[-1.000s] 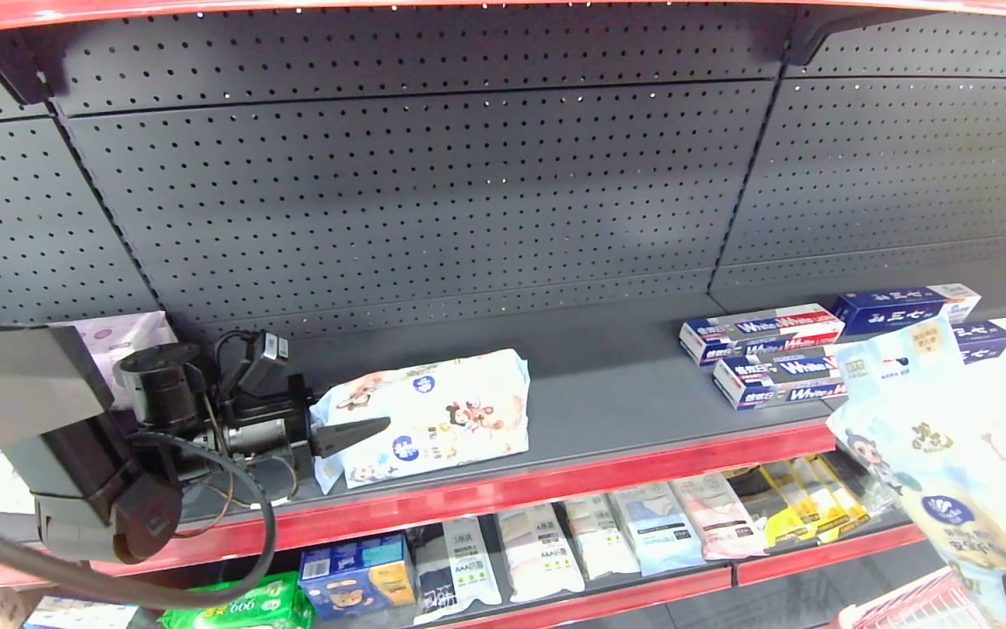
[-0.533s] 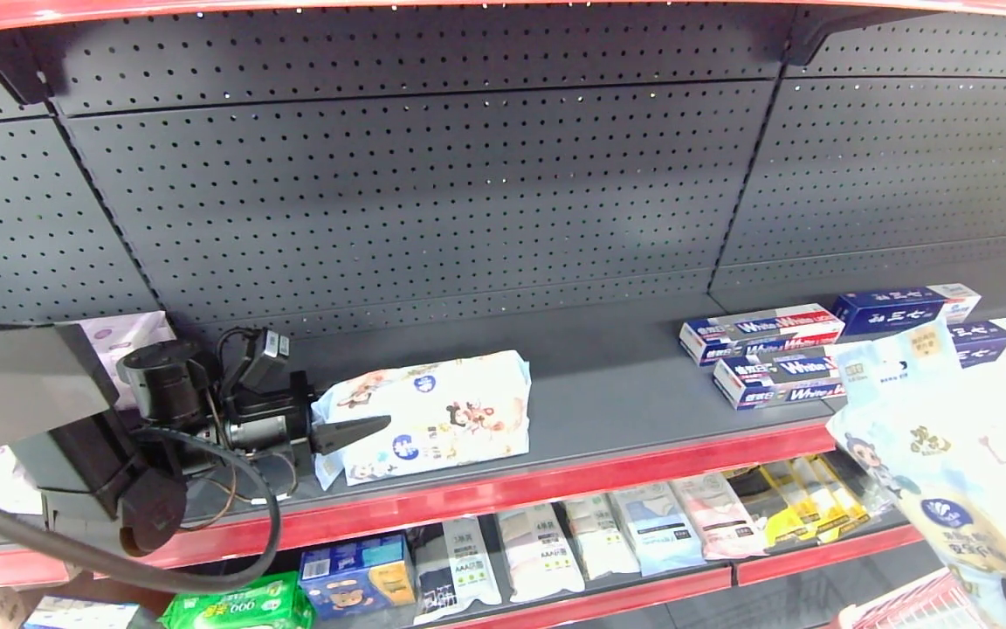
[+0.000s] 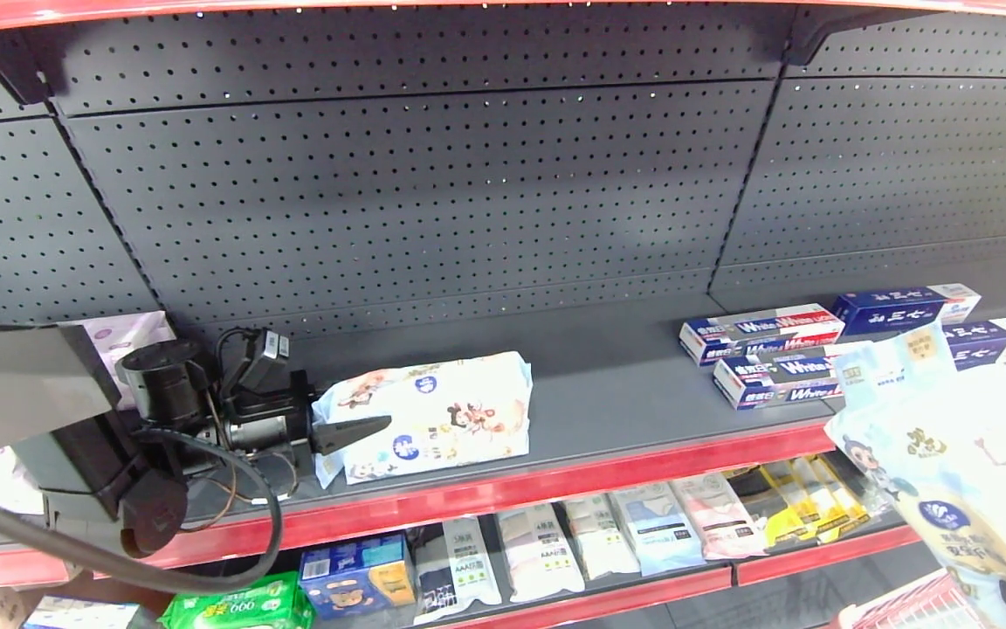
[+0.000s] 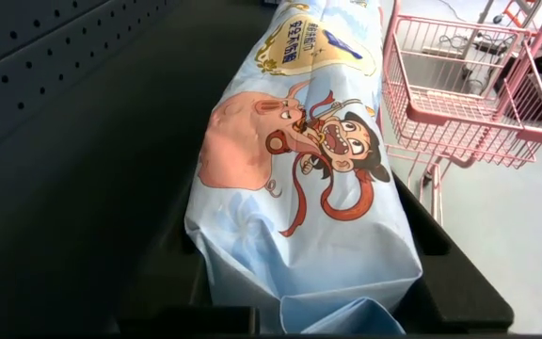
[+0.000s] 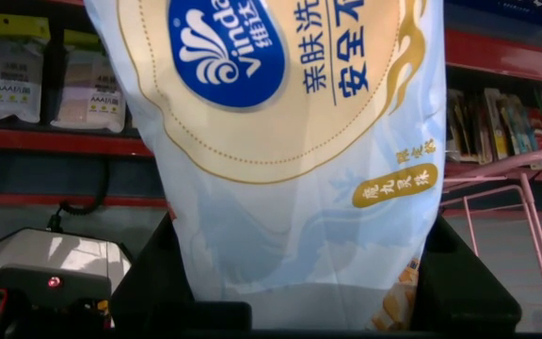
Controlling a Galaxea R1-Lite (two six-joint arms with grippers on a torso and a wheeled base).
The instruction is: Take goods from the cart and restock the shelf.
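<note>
Left claw (image 4: 299, 245) is clamped on a cartoon-printed pack (image 3: 442, 415) lying on the grey shelf (image 3: 625, 393); right claw (image 5: 294, 273) grips a second pack (image 3: 948, 454) in the air near the toothpaste boxes (image 3: 761, 332)

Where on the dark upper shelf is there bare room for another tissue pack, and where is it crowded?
Bare: the shelf stretch between the cartoon pack and the toothpaste boxes, back to the pegboard wall. Crowded: the right end with the boxes, and the left end, where the left gripper sits at the cartoon pack.
</note>
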